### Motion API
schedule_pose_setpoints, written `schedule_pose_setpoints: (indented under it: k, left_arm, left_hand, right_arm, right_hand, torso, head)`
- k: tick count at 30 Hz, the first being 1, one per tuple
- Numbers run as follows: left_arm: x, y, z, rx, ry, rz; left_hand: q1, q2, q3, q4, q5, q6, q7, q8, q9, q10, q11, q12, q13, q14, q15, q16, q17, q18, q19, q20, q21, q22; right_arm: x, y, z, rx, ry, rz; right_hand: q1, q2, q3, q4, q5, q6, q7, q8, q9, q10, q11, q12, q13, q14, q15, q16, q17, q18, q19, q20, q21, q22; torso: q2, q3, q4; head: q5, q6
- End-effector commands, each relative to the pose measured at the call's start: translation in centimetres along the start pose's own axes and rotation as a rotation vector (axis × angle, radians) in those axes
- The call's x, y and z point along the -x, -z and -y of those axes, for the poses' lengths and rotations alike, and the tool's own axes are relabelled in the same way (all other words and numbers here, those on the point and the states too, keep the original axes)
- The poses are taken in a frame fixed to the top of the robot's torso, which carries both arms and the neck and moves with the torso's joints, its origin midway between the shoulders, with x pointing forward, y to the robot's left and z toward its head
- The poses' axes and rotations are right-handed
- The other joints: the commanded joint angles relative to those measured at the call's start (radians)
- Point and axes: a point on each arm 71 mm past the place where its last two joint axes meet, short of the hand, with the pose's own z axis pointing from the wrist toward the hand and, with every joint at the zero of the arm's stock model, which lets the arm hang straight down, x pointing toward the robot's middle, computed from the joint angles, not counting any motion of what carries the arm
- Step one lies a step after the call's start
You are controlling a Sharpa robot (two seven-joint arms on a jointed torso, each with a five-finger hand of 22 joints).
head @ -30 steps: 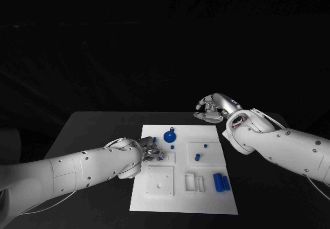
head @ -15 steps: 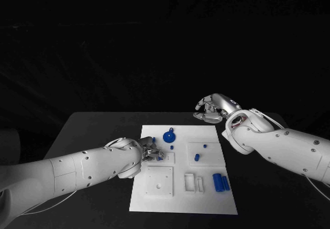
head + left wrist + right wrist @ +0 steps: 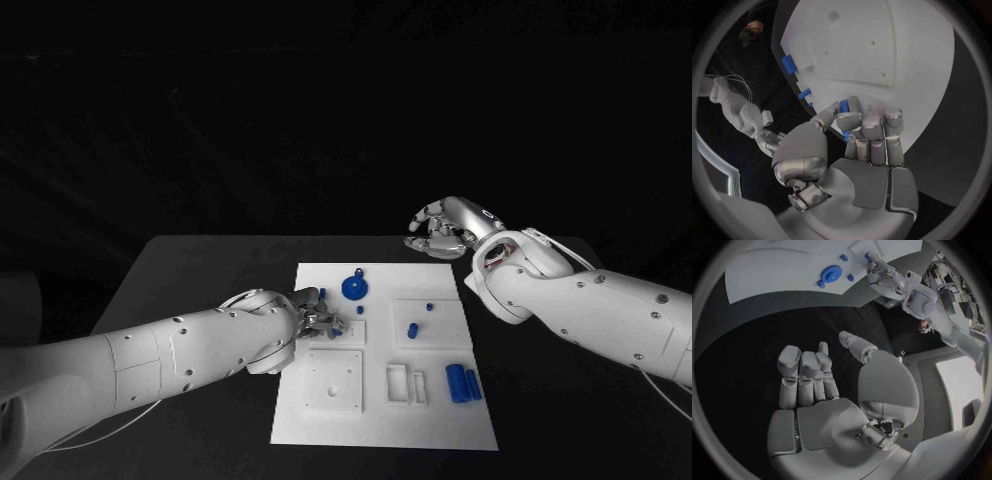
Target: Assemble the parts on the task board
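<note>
The white task board (image 3: pixel 433 415) lies in the middle of the table. My left hand (image 3: pixel 319 318) rests over the board's left side and pinches a small blue part (image 3: pixel 844 106) between thumb and fingers, close above the board (image 3: pixel 898 45). On the board lie a round blue disc with a stem (image 3: pixel 355 289), small blue pieces (image 3: pixel 413 328) and two blue cylinders (image 3: pixel 462 382). My right hand (image 3: pixel 440 230) hovers beyond the board's far right corner, fingers curled in and holding nothing. From the right wrist, the curled right hand (image 3: pixel 817 390), the disc (image 3: pixel 830 274) and the left hand (image 3: pixel 879 272) show.
A white square block (image 3: pixel 335 378) with holes and a narrow slotted white block (image 3: pixel 405 383) sit on the board's near half. Bare black table (image 3: pixel 202 275) lies on both sides of the board.
</note>
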Motion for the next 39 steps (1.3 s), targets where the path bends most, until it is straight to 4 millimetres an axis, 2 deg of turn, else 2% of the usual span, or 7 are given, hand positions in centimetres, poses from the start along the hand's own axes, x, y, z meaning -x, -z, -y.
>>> schedule_pose_setpoints:
  k: [1, 12, 20, 25, 32, 33, 39]
  left_arm:
    - [-0.27, -0.04, -0.05, 0.010, 0.004, -0.017]
    - [-0.23, -0.03, -0.04, 0.011, 0.022, -0.010]
    - [-0.22, 0.00, -0.10, 0.013, 0.055, -0.009]
    - [-0.23, 0.00, -0.11, 0.011, 0.070, -0.013]
    - [-0.25, 0.11, -0.22, 0.010, 0.078, -0.022]
    - [-0.22, 0.11, -0.23, 0.010, 0.079, -0.022]
    - [-0.15, 0.09, -0.09, 0.008, 0.078, -0.040]
  left_hand:
    - [-0.002, -0.013, -0.001, 0.015, -0.010, 0.075, -0.054, -0.006, -0.001, -0.043, -0.038, 0.007, -0.003, -0.013, -0.034, 0.006, -0.003, 0.014, -0.002, -0.117, -0.004, 0.010]
    - [-0.002, -0.034, 0.001, 0.042, -0.047, 0.073, -0.054, -0.007, 0.000, -0.045, -0.038, 0.010, -0.013, -0.016, -0.036, 0.009, -0.011, 0.016, -0.001, -0.118, -0.005, 0.010]
    - [0.060, 0.000, 0.011, -0.001, -0.015, 0.055, -0.049, -0.018, 0.005, -0.052, -0.035, 0.012, -0.022, -0.022, -0.035, 0.007, -0.023, 0.016, -0.005, -0.117, -0.006, 0.012]
    - [0.075, 0.012, 0.012, -0.013, -0.018, 0.046, -0.047, -0.028, 0.005, -0.055, -0.033, 0.012, -0.024, -0.025, -0.033, 0.007, -0.027, 0.014, -0.007, -0.115, -0.007, 0.011]
    - [0.077, 0.014, 0.012, -0.015, -0.019, 0.046, -0.047, -0.028, 0.005, -0.055, -0.033, 0.011, -0.024, -0.025, -0.033, 0.007, -0.027, 0.014, -0.007, -0.115, -0.007, 0.011]
    - [0.087, 0.029, 0.015, -0.023, -0.029, 0.044, -0.046, -0.029, 0.006, -0.057, -0.034, 0.011, -0.025, -0.026, -0.033, 0.006, -0.029, 0.014, -0.008, -0.115, -0.008, 0.011]
    - [0.094, 0.038, 0.012, -0.034, -0.034, 0.042, -0.046, -0.031, 0.010, -0.060, -0.033, 0.010, -0.025, -0.028, -0.032, 0.006, -0.031, 0.012, -0.010, -0.113, -0.009, 0.011]
  right_arm:
    - [-0.12, -0.05, -0.10, 0.007, 0.004, -0.012]
    - [-0.14, -0.07, -0.05, 0.006, 0.004, -0.013]
    - [-0.16, -0.08, 0.01, 0.005, 0.005, -0.015]
    - [-0.19, -0.10, 0.01, 0.004, 0.005, -0.016]
    - [-0.20, -0.11, 0.12, 0.001, 0.006, -0.016]
    - [-0.21, -0.13, 0.14, 0.001, 0.006, -0.016]
    - [-0.26, -0.17, 0.14, -0.001, 0.005, -0.018]
  right_hand:
    - [0.001, 0.006, -0.003, 0.006, 0.005, 0.008, 0.007, -0.006, 0.001, -0.006, -0.001, -0.006, -0.001, 0.006, -0.001, -0.007, 0.001, 0.109, 0.001, -0.008, -0.005, 0.002]
    - [0.000, 0.006, -0.003, 0.006, 0.006, 0.008, 0.007, -0.007, 0.001, -0.006, -0.001, -0.006, -0.001, 0.006, -0.001, -0.007, 0.001, 0.109, 0.001, -0.008, -0.005, 0.002]
    - [-0.001, 0.007, -0.004, 0.008, 0.007, 0.008, 0.007, -0.007, 0.001, -0.006, -0.002, -0.006, -0.001, 0.006, -0.001, -0.007, 0.002, 0.109, 0.001, -0.008, -0.005, 0.002]
    - [-0.002, 0.008, -0.004, 0.008, 0.008, 0.008, 0.007, -0.007, 0.001, -0.006, -0.002, -0.006, -0.001, 0.006, -0.001, -0.007, 0.002, 0.109, 0.001, -0.008, -0.005, 0.002]
    - [-0.002, 0.008, -0.004, 0.008, 0.008, 0.008, 0.007, -0.007, 0.001, -0.006, -0.002, -0.006, -0.001, 0.006, -0.001, -0.007, 0.002, 0.109, 0.001, -0.008, -0.005, 0.002]
    - [-0.002, 0.008, -0.004, 0.008, 0.008, 0.008, 0.007, -0.007, 0.001, -0.006, -0.002, -0.006, -0.001, 0.006, -0.001, -0.007, 0.002, 0.109, 0.001, -0.008, -0.005, 0.002]
    - [-0.002, 0.008, -0.004, 0.009, 0.008, 0.008, 0.007, -0.007, 0.002, -0.006, -0.002, -0.005, -0.001, 0.006, -0.001, -0.007, 0.002, 0.109, 0.001, -0.008, -0.005, 0.002]
  torso:
    - [0.000, 0.0002, 0.0002]
    - [0.000, -0.0001, -0.0001]
    - [0.000, -0.0003, -0.0001]
    - [0.000, -0.0001, 0.0002]
    - [0.000, 0.0000, 0.0004]
    - [0.000, 0.0003, 0.0003]
    - [0.000, 0.0002, -0.0005]
  head:
    - [-0.001, 0.001]
    - [-0.003, 0.002]
    - [-0.004, 0.002]
    - [-0.005, 0.001]
    - [-0.005, 0.002]
    - [-0.005, 0.003]
    - [-0.006, 0.003]
